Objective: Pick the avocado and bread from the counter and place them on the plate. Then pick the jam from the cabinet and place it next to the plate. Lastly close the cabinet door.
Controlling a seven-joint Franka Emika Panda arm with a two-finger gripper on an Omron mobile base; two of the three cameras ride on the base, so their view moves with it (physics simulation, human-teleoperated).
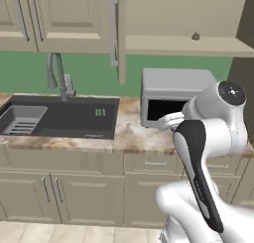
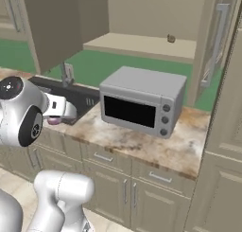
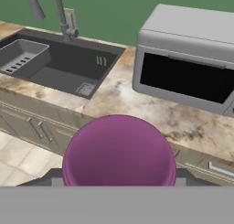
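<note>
Small brown thing alone on open cabinet (image 2: 142, 45) shelf, above microwave (image 2: 142, 101).

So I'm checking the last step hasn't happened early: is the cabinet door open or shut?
Open. The cabinet door stands swung out edge-on, and the shelf behind it is exposed with a small brown thing sitting on it.

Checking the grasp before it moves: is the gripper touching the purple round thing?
Touching. In the hand view the purple round thing sits wedged between the dark finger tips of the gripper, held up in front of the drawers with nothing under it.
</note>
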